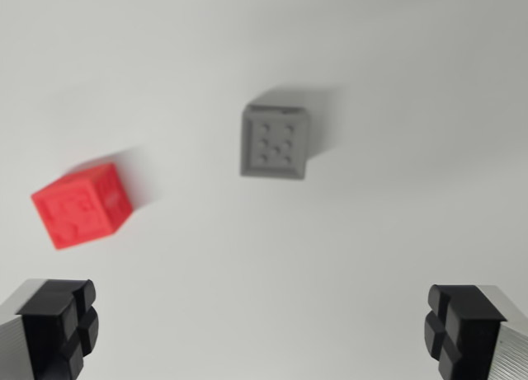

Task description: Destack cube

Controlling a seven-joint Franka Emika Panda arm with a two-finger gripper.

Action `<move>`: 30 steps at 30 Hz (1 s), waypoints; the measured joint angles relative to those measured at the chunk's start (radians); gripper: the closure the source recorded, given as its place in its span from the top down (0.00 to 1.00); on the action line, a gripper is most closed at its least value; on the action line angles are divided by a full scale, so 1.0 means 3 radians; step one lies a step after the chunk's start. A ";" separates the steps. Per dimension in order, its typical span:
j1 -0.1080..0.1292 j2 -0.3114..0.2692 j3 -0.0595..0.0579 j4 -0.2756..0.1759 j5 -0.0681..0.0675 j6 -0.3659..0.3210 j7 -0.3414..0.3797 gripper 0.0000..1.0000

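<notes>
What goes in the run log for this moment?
claw: open, empty | red plastic cube: on white table | grey plastic cube: apart, unstacked

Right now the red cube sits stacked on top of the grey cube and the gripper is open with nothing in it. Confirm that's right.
Not quite. In the wrist view the red cube is not stacked: it lies on the white surface apart from the grey cube, towards the wrist view's left. The rest holds: the gripper is open with nothing in it.

Red cube (82, 205), grey cube (275, 141) with dotted top, white table (396, 83)
</notes>
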 joint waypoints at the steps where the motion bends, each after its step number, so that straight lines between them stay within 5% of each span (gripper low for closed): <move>1: 0.0000 -0.0008 0.0000 0.0011 -0.0001 -0.0018 0.0000 1.00; 30: 0.0000 -0.0051 0.0000 0.0091 -0.0005 -0.0143 0.0004 1.00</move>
